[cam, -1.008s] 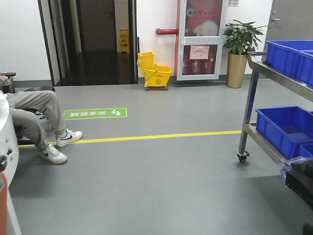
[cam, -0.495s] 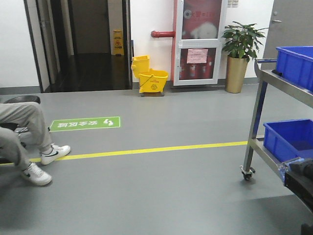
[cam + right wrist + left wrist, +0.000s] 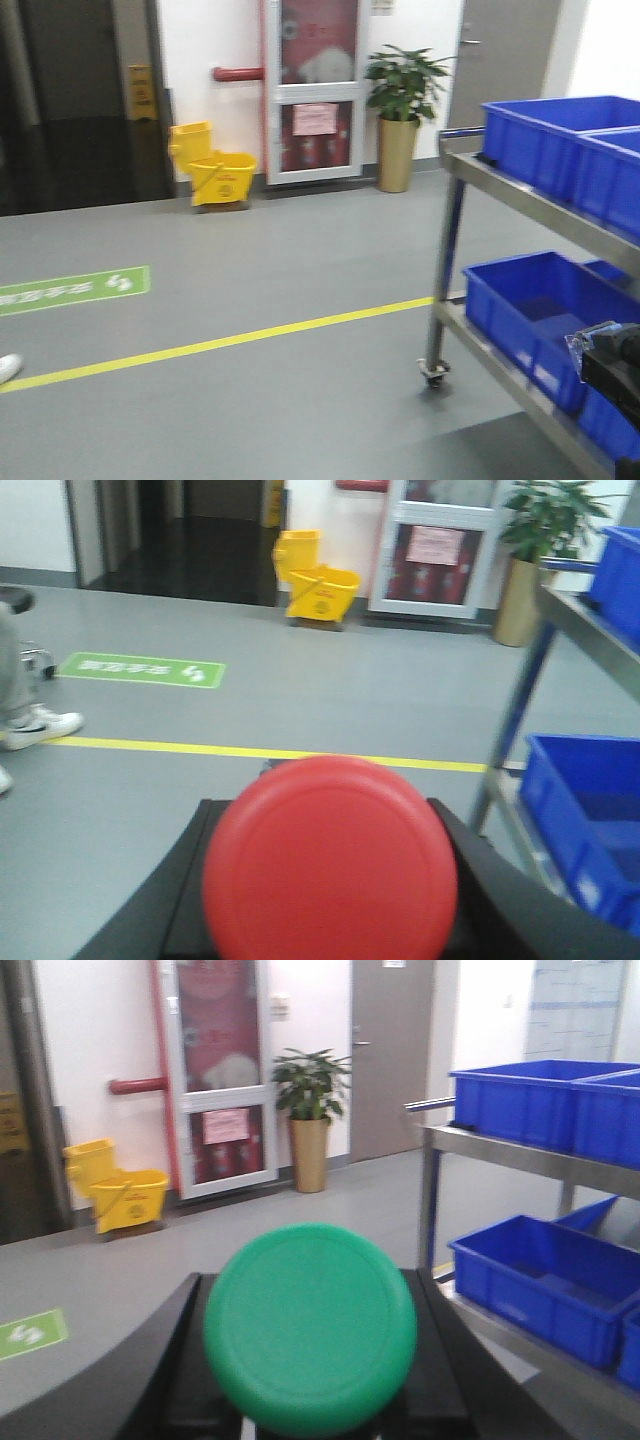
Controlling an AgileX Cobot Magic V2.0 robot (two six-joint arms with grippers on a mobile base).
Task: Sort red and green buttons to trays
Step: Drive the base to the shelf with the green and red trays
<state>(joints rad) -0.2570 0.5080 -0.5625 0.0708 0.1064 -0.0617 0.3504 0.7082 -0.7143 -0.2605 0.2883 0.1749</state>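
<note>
In the left wrist view a green button [image 3: 310, 1325] with a round cap faces the camera. It sits between the black fingers [image 3: 175, 1370] of my left gripper [image 3: 312, 1375], which is shut on it. The right wrist view shows a red button [image 3: 330, 855] with the same round cap. My right gripper [image 3: 325, 905] is shut on it, a black finger [image 3: 480, 880] on each side. Both button bodies are hidden behind their caps. The trays are out of view.
A steel wheeled cart [image 3: 450, 250] with deep blue crates [image 3: 540, 300] on two shelves stands close on the right. At the far wall are a yellow mop bucket [image 3: 215, 175] and a potted plant [image 3: 400, 110]. A yellow line [image 3: 220, 345] crosses the grey floor. A white shoe [image 3: 8, 368] shows at the left edge.
The front view has swung to the right. The cart has grown larger and shifted left, and the seated person has slid out at the left, leaving one shoe.
</note>
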